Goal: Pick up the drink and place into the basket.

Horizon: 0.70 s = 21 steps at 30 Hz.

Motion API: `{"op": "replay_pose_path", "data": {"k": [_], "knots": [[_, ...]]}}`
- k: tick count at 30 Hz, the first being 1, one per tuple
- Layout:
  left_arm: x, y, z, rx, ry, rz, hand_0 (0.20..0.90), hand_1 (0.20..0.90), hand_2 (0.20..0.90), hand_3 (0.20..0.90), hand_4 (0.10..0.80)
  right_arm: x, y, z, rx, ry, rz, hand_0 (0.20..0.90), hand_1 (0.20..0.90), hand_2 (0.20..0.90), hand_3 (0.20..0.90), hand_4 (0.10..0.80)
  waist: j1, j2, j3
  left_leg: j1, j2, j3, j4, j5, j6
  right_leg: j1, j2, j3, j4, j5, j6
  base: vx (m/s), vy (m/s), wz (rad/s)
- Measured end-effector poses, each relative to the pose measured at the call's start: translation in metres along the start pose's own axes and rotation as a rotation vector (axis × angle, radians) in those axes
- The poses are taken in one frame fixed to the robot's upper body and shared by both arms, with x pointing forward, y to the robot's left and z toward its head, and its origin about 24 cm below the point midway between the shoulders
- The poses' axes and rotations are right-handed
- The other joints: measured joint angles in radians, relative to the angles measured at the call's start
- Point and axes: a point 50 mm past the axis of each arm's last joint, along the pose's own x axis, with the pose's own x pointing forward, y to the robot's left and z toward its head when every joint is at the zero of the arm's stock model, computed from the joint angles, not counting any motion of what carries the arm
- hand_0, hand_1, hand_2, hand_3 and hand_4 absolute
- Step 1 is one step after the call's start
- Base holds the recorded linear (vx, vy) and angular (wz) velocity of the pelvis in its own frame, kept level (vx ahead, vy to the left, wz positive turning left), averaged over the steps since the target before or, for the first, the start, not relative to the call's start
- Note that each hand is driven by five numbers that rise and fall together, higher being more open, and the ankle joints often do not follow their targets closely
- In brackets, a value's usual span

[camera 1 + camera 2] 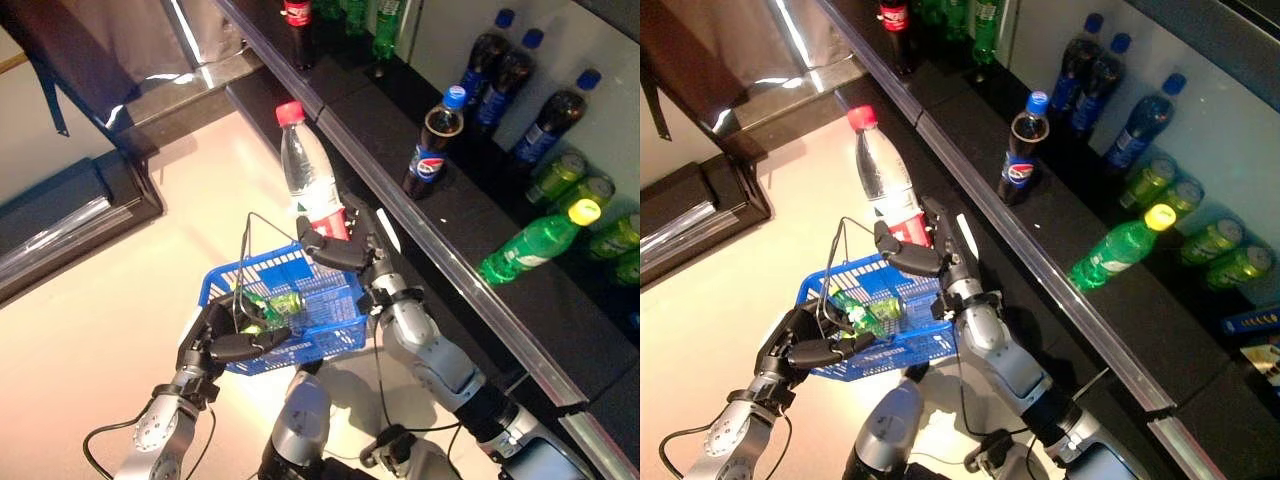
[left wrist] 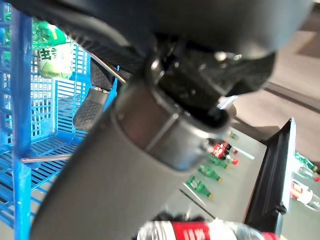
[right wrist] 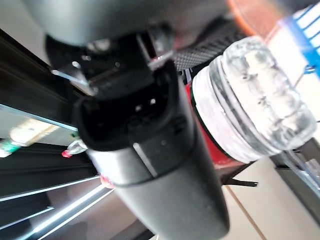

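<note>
My right hand (image 1: 345, 248) is shut on a clear water bottle (image 1: 305, 170) with a red cap and red label. It holds the bottle upright above the far edge of the blue basket (image 1: 330, 330). The bottle's base shows in the right wrist view (image 3: 260, 110), and the bottle also shows in the right eye view (image 1: 880, 170). My left hand (image 1: 215, 345) is shut on the basket's thin wire handles (image 1: 245, 270) and holds the basket up in front of me. A green drink (image 1: 272, 306) lies inside the basket, also in the left wrist view (image 2: 52, 47).
A long dark shelf (image 1: 400, 190) runs along the right with dark cola bottles (image 1: 435, 145), a green bottle (image 1: 535, 240) and green cans (image 1: 585, 195). A dark low stand (image 1: 70, 215) sits at the left on the pale floor.
</note>
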Motion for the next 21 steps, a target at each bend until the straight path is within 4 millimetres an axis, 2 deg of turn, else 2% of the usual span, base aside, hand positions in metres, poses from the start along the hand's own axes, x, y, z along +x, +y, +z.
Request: {"op": "replay_pose_path", "data": {"k": [4, 15, 18, 19, 21], "knots": [[0.001, -0.006, 0.001, -0.007, 0.019, -0.087, 0.300, 0.300, 0.300, 0.200, 0.100, 0.001, 0.002, -0.004, 0.018, 0.013, -0.038, 0.300, 0.300, 0.300, 0.200, 0.100, 0.004, -0.007, -0.004, 0.002, -0.007, -0.019, 0.000, -0.002, 0.004, 0.029, 0.000, -0.024, -0.024, 0.006, 0.010, 0.048, -0.008, 0.13], [0.006, -0.020, 0.015, 0.008, 0.011, -0.280, 0.300, 0.300, 0.300, 0.200, 0.100, 0.002, -0.010, -0.046, -0.013, 0.178, -0.170, 0.300, 0.300, 0.300, 0.200, 0.100, 0.029, -0.024, -0.012, -0.016, -0.017, -0.035, 0.002, -0.002, 0.010, 0.027, -0.008, -0.044, -0.028, 0.002, 0.010, 0.034, -0.017, 0.06], [0.005, -0.019, 0.017, 0.022, 0.020, -0.305, 0.300, 0.300, 0.300, 0.200, 0.100, 0.000, -0.015, -0.068, -0.015, 0.263, -0.240, 0.300, 0.300, 0.300, 0.200, 0.100, 0.033, -0.027, -0.014, -0.016, -0.018, -0.041, 0.000, -0.002, 0.010, 0.032, -0.009, -0.053, -0.030, -0.001, 0.014, 0.025, -0.007, 0.06], [0.005, -0.019, 0.017, 0.022, 0.020, -0.305, 0.300, 0.300, 0.300, 0.200, 0.100, 0.000, -0.015, -0.068, -0.015, 0.263, -0.240, 0.300, 0.300, 0.300, 0.200, 0.100, 0.033, -0.027, -0.014, -0.016, -0.018, -0.041, 0.000, -0.002, 0.010, 0.032, -0.009, -0.053, -0.030, -0.001, 0.014, 0.024, 0.001, 0.04], [0.005, -0.019, 0.016, 0.023, 0.030, -0.310, 0.300, 0.300, 0.300, 0.200, 0.100, -0.007, -0.021, -0.088, -0.037, 0.348, -0.284, 0.300, 0.300, 0.300, 0.200, 0.100, 0.038, -0.027, -0.014, -0.018, -0.021, -0.041, 0.000, -0.002, 0.010, 0.033, -0.011, -0.055, -0.032, -0.001, 0.015, 0.000, 0.000, 0.00]]}}
